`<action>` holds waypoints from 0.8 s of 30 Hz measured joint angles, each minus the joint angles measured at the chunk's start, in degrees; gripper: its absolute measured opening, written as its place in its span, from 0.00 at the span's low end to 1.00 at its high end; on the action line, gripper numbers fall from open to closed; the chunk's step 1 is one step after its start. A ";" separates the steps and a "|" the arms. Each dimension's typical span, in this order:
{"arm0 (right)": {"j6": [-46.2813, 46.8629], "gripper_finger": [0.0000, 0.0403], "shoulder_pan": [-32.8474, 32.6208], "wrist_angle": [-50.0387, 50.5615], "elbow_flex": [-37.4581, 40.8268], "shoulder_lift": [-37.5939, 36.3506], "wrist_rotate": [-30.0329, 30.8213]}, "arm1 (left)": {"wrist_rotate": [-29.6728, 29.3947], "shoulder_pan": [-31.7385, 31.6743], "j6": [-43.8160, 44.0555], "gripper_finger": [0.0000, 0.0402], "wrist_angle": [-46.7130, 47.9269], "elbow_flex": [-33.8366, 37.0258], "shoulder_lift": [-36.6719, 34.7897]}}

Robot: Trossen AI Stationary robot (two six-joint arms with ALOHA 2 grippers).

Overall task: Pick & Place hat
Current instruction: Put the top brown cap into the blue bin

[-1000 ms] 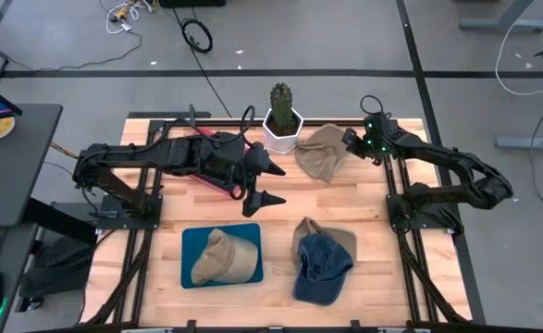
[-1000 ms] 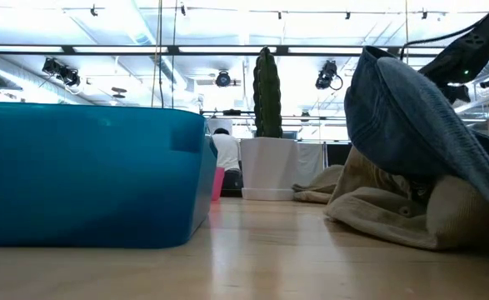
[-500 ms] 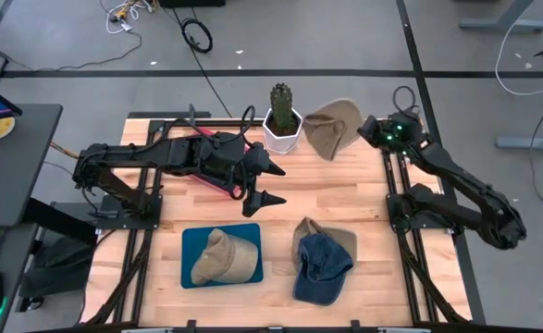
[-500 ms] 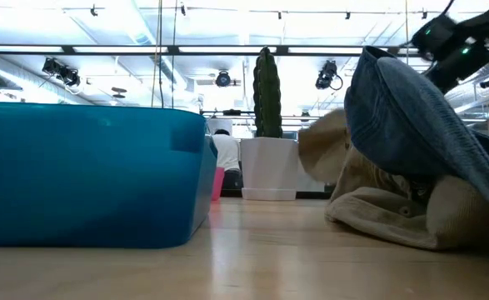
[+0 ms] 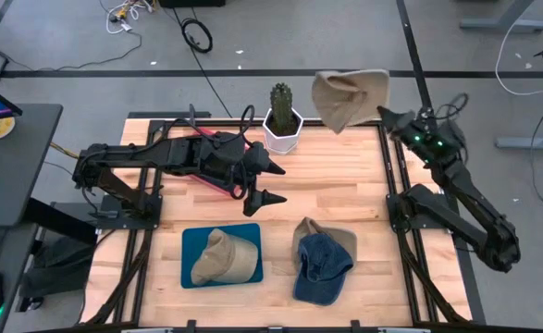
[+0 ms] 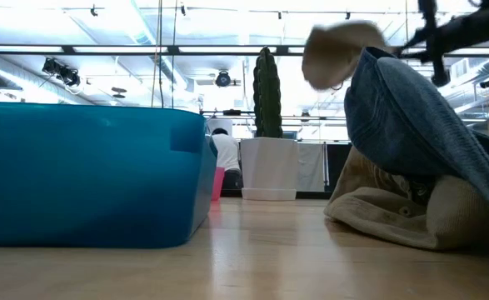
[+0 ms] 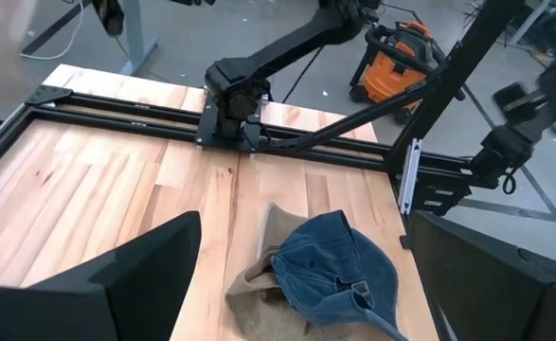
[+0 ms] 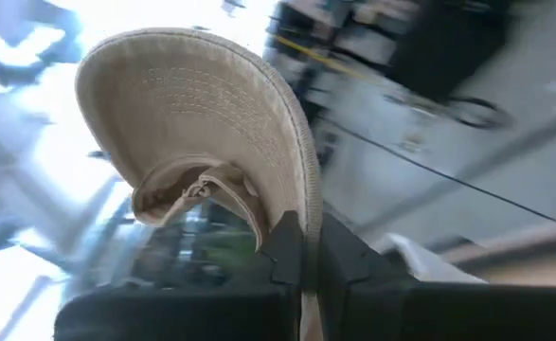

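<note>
Pale wooden planks make up the table, which stands on a grey concrete floor strewn with cables. At the far right corner the right gripper is raised well above the table, its fingers clenched on the edge of a tan hat that hangs in the air beyond the far edge, just right of the cactus. In the right wrist view the two dark fingers press together on the brim of the tan hat, whose underside and inner band face the camera. From table height the same hat shows as a blurred pale shape high up, above the blue denim cap. The cactus sits in a white pot at the far middle of the table. The left gripper hovers over the middle of the table left of centre, its two dark fingers released and spread apart, holding nothing. On the near side a blue tray holds another tan cap. To its right, near the centre front, the blue denim cap lies on top of a beige hat; the left wrist view shows this pair resting on the planks between that arm's open fingers.
</note>
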State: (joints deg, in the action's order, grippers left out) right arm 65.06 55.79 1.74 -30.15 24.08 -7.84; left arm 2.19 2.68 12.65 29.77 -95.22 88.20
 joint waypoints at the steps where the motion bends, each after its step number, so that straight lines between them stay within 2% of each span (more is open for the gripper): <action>1: -0.24 0.02 0.00 -2.26 0.00 -0.61 -0.76 | -0.10 0.00 -0.01 0.95 -0.09 0.02 0.00; 5: -1.07 0.02 0.00 -13.41 0.00 -1.92 -5.60 | -0.12 0.00 -0.20 0.95 -2.26 0.02 0.00; 11: 0.77 0.02 -0.02 -28.22 -0.02 -2.00 -14.42 | -1.81 0.00 -3.26 0.95 -10.86 0.00 0.04; 19: 4.79 0.02 -0.04 -32.81 -0.02 -1.95 -20.93 | -7.41 -0.19 -10.55 0.95 -25.40 -0.02 0.04; 24: 6.15 0.02 -0.04 -35.80 -0.02 -1.95 -21.92 | -12.41 -0.67 -11.87 0.95 -27.19 -0.02 0.04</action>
State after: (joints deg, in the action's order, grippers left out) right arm 71.22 55.75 -34.06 -30.17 22.13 -29.76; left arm -10.23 2.01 0.78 2.58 -95.24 88.25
